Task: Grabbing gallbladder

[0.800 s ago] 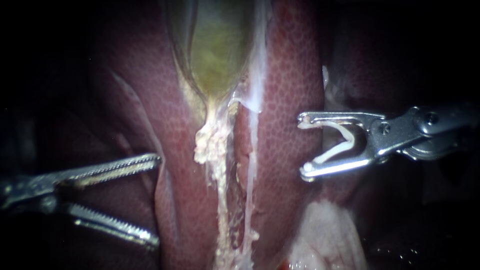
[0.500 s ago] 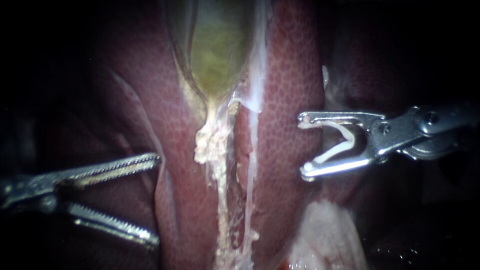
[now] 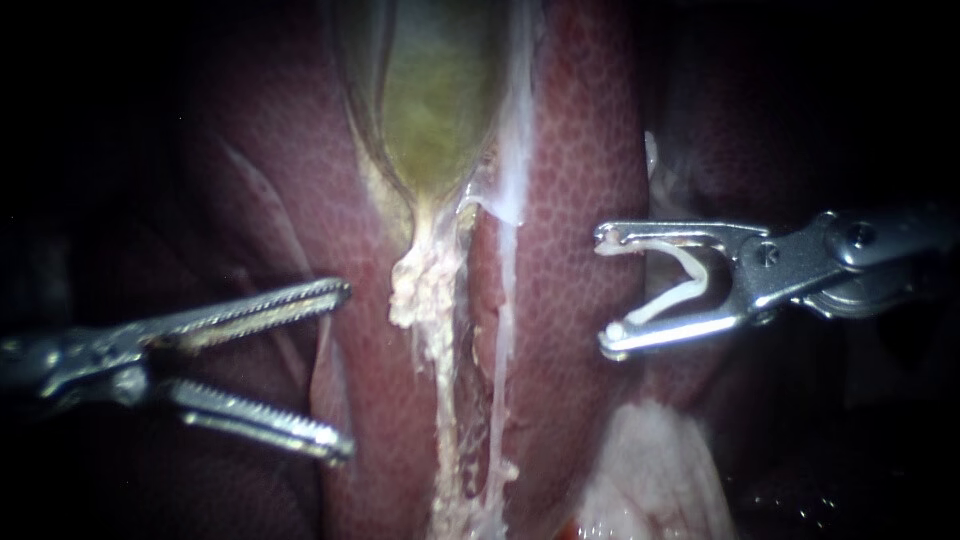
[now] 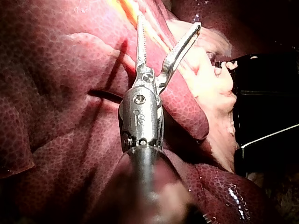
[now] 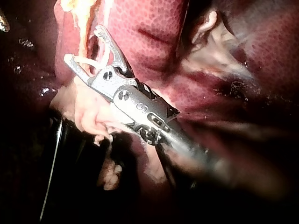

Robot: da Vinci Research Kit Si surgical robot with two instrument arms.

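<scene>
Only bare liver [image 3: 350, 250] lies between the left instrument [image 3: 345, 370] and the gallbladder [image 3: 435, 110]. The right instrument [image 3: 606, 292], holding a white clip [image 3: 668, 300], hangs apart to the right of the fatty strand [image 3: 425, 290].

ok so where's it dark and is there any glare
Endoscope view: gallbladder and liver lit, edges dark, left instrument dim only at its shaft. Left wrist view: that instrument throws a shadow on the liver. Right wrist view: right instrument and its white clip glare.

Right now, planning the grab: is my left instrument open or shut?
Open: the left instrument shows a wide gap at its tip, nothing gripped.
</scene>
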